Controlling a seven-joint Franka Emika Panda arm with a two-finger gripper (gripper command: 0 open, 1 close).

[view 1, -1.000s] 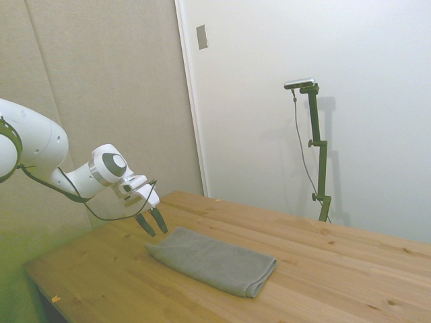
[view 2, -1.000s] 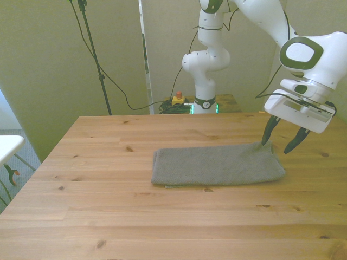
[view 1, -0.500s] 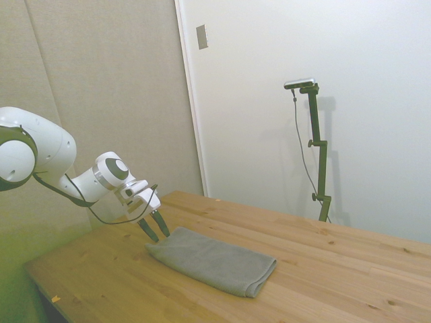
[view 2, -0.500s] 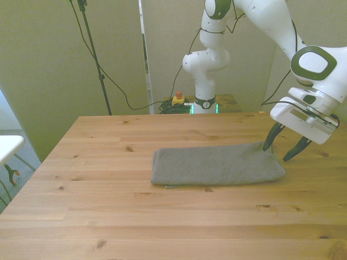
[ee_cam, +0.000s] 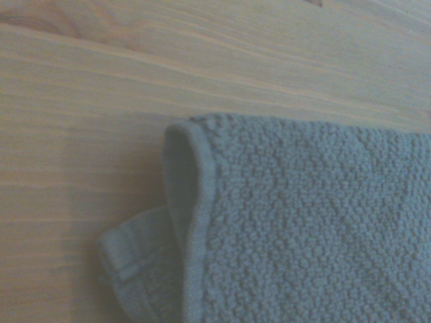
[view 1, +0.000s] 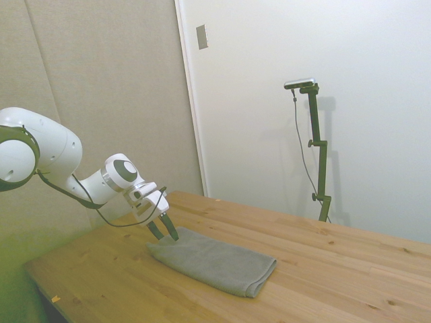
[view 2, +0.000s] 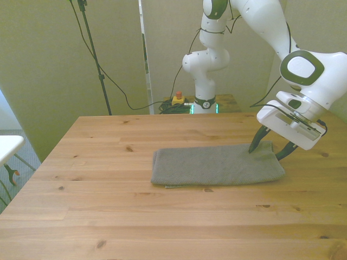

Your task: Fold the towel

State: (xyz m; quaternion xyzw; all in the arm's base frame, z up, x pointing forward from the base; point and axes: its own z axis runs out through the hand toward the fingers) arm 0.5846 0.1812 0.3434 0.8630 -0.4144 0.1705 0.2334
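Grey, looped terry cloth fills the lower right of the wrist view, where a hemmed corner of the towel is seen lying directly below the tool, its top layer curled over a lower layer that pokes out as a small flap. Because the layers are stacked and slightly offset there, the corner appears to have been chosen as the place where an edge can be pinched and lifted for the fold; this is offered as a judgement only. The tool is held low over that end of the towel, tilted, with its two dark fingers spread apart and nothing gripped between them; one fingertip is set on or just above the cloth and the other is placed just past the towel's short edge, so that the edge is straddled. Whether the cloth is actually touched cannot be told. In the side view the tool is likewise seen at the left end of the towel, which stretches away from it as a long, thick, flat rectangle with rounded, doubled edges. The towel is carried by the surface, made of pale, knotty wooden planks with a smooth finish, on which soft cloth is judged likely to slide if dragged instead of lifted. Beyond the towel's far end only bare planks are seen.
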